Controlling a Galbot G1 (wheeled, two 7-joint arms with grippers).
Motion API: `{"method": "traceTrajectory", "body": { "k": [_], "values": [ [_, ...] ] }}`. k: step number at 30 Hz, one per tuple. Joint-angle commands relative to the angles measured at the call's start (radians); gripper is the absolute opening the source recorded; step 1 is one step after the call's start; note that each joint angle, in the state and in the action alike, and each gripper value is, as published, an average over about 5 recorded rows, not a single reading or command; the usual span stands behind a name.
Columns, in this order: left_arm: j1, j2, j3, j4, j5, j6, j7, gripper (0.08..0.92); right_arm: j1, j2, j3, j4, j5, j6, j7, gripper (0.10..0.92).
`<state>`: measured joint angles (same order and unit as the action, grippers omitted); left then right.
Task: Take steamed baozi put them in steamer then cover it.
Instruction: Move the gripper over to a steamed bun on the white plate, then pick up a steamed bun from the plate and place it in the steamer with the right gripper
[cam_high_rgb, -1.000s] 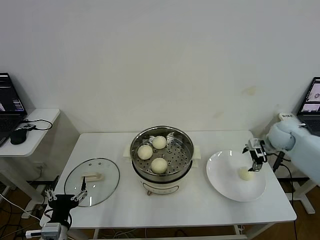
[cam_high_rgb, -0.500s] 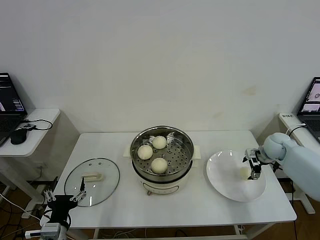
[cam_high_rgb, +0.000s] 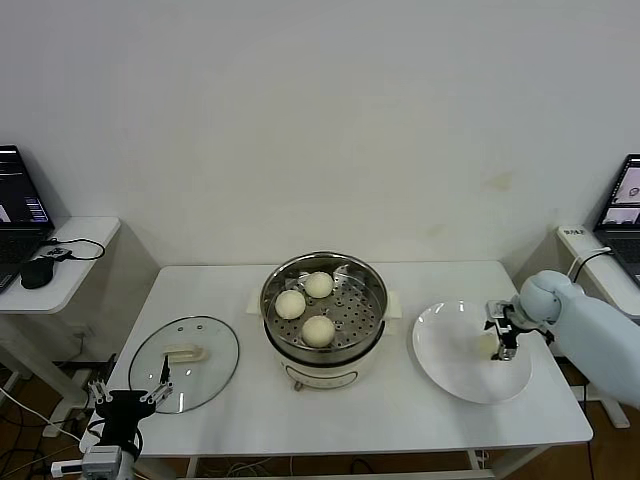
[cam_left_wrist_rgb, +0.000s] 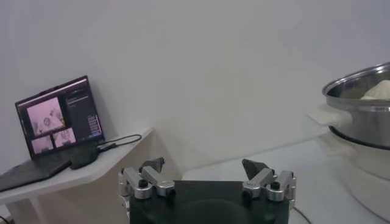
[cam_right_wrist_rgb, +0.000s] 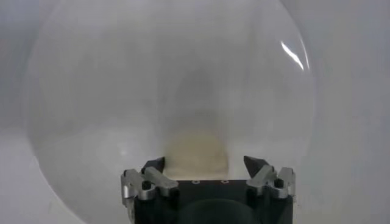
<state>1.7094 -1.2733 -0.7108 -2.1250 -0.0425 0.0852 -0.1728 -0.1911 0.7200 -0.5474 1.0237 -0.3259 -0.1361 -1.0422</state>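
Observation:
Three cream-white baozi (cam_high_rgb: 318, 330) lie on the perforated tray of the steel steamer (cam_high_rgb: 323, 263) at the table's middle. A fourth baozi (cam_right_wrist_rgb: 197, 155) lies on the white plate (cam_high_rgb: 450, 365) at the right. My right gripper (cam_high_rgb: 503, 336) is open, low over the plate, its jaws on either side of that baozi and apart from it (cam_right_wrist_rgb: 204, 164). The glass cover (cam_high_rgb: 184, 361) with its cream handle lies flat on the table at the left. My left gripper (cam_high_rgb: 130, 398) is open and empty, parked over the table's front left corner; it also shows in the left wrist view (cam_left_wrist_rgb: 204, 167).
A side table (cam_high_rgb: 60, 265) with a laptop and mouse stands at far left. Another laptop (cam_high_rgb: 625, 205) is at far right. The steamer's rim (cam_left_wrist_rgb: 359, 82) shows in the left wrist view.
My right gripper has come down and slightly left over the plate, so it now straddles the fourth baozi. The left arm has not moved.

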Motion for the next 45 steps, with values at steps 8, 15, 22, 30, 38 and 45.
{"method": "traceTrajectory", "body": {
  "k": [8, 15, 22, 30, 38, 45],
  "values": [
    [0.006, -0.001, -0.002, -0.004, 0.000, -0.002, -0.001, 0.823, 0.010, -0.015, -0.008, 0.016, 0.012, -0.010, -0.008, 0.554],
    [0.008, -0.004, 0.001, -0.012, 0.001, -0.001, 0.000, 0.823, 0.085, -0.095, -0.091, 0.143, 0.099, -0.044, -0.027, 0.461],
    [0.005, -0.002, 0.008, -0.023, 0.001, 0.001, 0.002, 0.823, 0.269, -0.192, -0.250, 0.310, 0.230, -0.103, -0.036, 0.469],
    [0.002, 0.005, 0.011, -0.033, -0.001, 0.003, 0.004, 0.823, 0.644, -0.170, -0.496, 0.440, 0.438, -0.176, -0.029, 0.497],
    [0.003, 0.010, 0.010, -0.037, -0.005, 0.003, 0.005, 0.823, 0.911, 0.016, -0.678, 0.474, 0.648, -0.246, 0.016, 0.539],
    [-0.005, 0.015, 0.002, -0.035, -0.011, 0.005, 0.006, 0.823, 0.891, 0.197, -0.686, 0.445, 0.792, -0.340, 0.084, 0.543]
  ]
}}
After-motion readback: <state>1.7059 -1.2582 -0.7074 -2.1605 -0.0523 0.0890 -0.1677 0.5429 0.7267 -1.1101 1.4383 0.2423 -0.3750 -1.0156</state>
